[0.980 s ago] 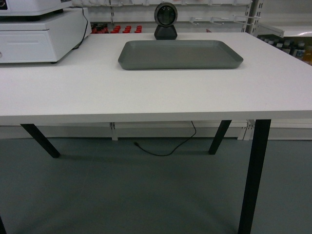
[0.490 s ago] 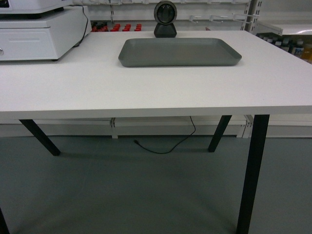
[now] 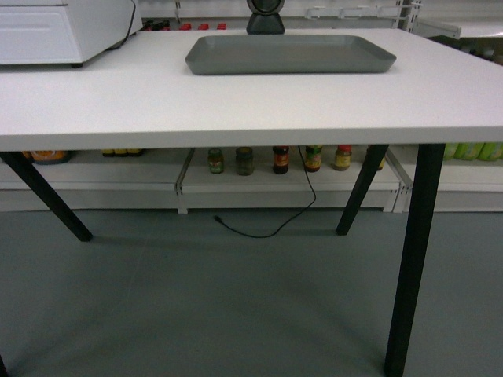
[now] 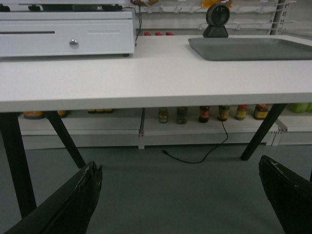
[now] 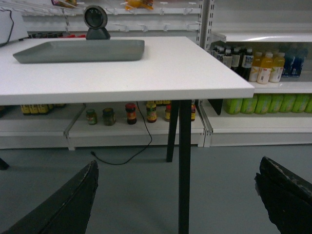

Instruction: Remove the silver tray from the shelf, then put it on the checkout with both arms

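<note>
The silver tray lies flat on the white checkout, just in front of the black scanner. It also shows in the left wrist view as the tray and in the right wrist view as the tray. Neither gripper appears in the head view. My left gripper is open, at about counter height in front of the checkout, and holds nothing. My right gripper is open too, in front of the counter's right corner, empty. Both are well apart from the tray.
A white cash drawer sits on the counter's left. Black table legs stand close ahead, one right before the right gripper. A cable lies on the floor. Shelves hold jars and bottles.
The head view has sunk lower: the counter top sits higher in frame and the jars on the low shelf behind have come into view. The tray stays put on the counter.
</note>
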